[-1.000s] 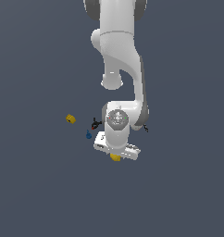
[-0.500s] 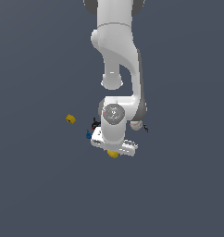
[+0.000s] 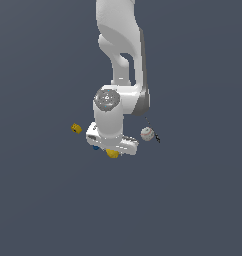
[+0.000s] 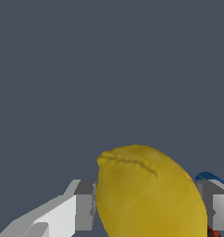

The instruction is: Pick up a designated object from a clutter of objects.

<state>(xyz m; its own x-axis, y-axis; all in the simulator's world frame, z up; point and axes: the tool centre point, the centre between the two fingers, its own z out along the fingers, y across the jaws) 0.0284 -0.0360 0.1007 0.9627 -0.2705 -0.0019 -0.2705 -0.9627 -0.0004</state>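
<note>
The designated object, a smooth lemon-like yellow lump (image 4: 148,194), fills the space between my gripper's (image 4: 146,210) two grey fingers (image 4: 84,208), which press on it from both sides. In the exterior view the lump (image 3: 113,153) shows just under the white hand of the gripper (image 3: 113,148), and the fingers themselves are hidden there. The rest of the clutter lies around it: a small blocky yellow piece (image 3: 76,128), a blue item (image 3: 95,147) partly behind the hand, a grey-white ball (image 3: 147,133) and a dark bit (image 3: 157,139).
The floor is plain dark grey all round. The white arm (image 3: 120,60) stands over the clutter and covers part of it. In the wrist view a blue edge (image 4: 207,176) and a red speck (image 4: 211,231) peek out behind one finger.
The hand has moved toward the exterior view's left and upward, and the yellow lump has travelled with it. The grey-white ball now shows beside the arm.
</note>
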